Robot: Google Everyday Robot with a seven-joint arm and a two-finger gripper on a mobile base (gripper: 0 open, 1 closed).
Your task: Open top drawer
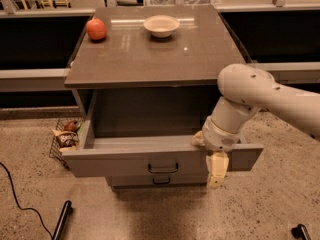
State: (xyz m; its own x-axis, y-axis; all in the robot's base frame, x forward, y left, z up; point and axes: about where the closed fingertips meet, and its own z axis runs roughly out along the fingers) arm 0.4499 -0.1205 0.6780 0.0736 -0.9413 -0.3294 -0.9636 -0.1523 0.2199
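Note:
The top drawer (120, 161) is a wide grey drawer under the cabinet top. It stands pulled far out, and its inside shows nothing in it. A small dark loop handle (163, 168) sits at the centre of its front panel. A lower drawer front with a like handle (161, 181) shows just beneath. My gripper (216, 175) hangs from the white arm (250, 91) and points down astride the drawer's front panel, one finger behind it and one in front. It is right of the handle and not on it.
A red round fruit (96, 29) and a white bowl (161, 25) sit on the cabinet top (150, 59). A wire basket of packets (65, 136) stands on the floor at the left. A black cable (17, 201) and a dark rod (62, 219) lie at the front left.

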